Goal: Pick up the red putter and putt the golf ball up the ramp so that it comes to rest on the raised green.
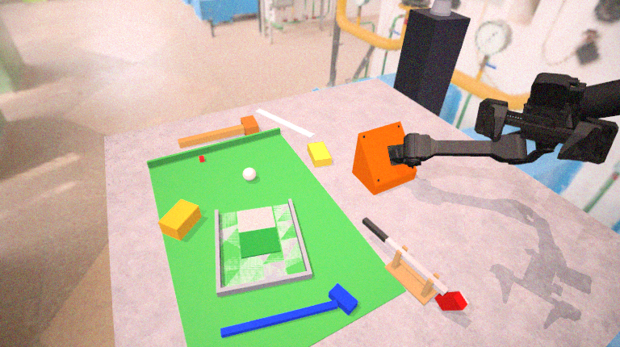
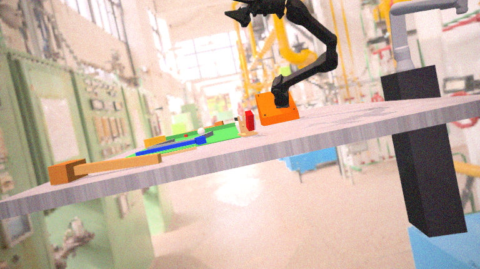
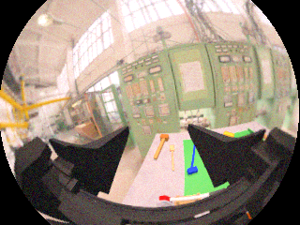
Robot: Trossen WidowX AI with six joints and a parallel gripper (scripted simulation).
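Observation:
The red putter (image 1: 417,264) (image 2: 249,121) (image 3: 164,198) rests on a small wooden stand (image 1: 407,280) right of the green mat (image 1: 328,228), black grip toward the mat's far side, red head at the near end. The white golf ball (image 1: 249,173) (image 2: 200,131) lies on the mat. Nearer the front, a grey rail (image 1: 264,285) borders three sides of a patchy green area with a whitish patch (image 1: 256,218) and a dark green patch (image 1: 259,242); their heights are unclear. My gripper (image 2: 229,5) (image 3: 159,127) is open and empty, high above the table, away from the putter.
A blue mallet (image 1: 278,318) (image 3: 192,170) lies at the mat's front. A yellow block (image 1: 179,219) sits on its left edge, a smaller one (image 1: 319,153) right of it. An orange mallet (image 1: 212,135) lies behind, a brown one (image 2: 116,165) near the table edge. A red cube (image 1: 201,158) is behind the ball.

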